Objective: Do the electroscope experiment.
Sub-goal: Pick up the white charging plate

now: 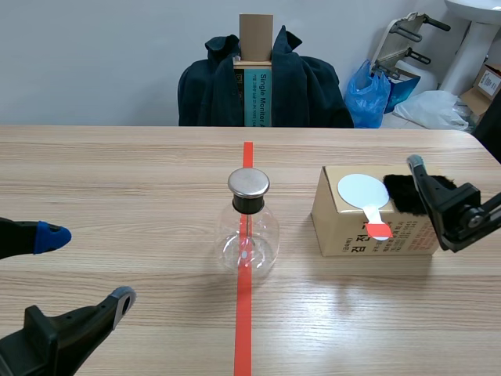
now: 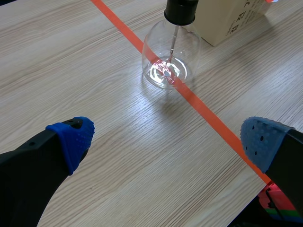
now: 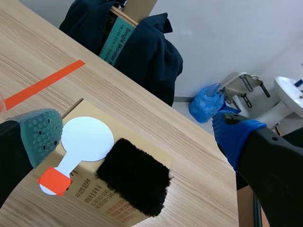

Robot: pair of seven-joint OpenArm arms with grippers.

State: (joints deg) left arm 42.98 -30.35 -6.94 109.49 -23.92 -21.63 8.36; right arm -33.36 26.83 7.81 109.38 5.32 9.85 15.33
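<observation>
Both arms are matte black, with thick, blocky fingers of moulded, angular shape. The left claw (image 1: 86,267), at eight o'clock in the scene view, has a blue dotted pad (image 1: 51,236) on one finger and a grey-edged tip (image 1: 121,298) on the other. The right claw (image 3: 137,137), at three o'clock in the scene view, has a grey-green pad (image 3: 40,135) and a blue pad (image 3: 236,137), both dimpled.

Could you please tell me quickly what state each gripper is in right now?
Left gripper: open, holding nothing.
Right gripper: open, holding nothing.
</observation>
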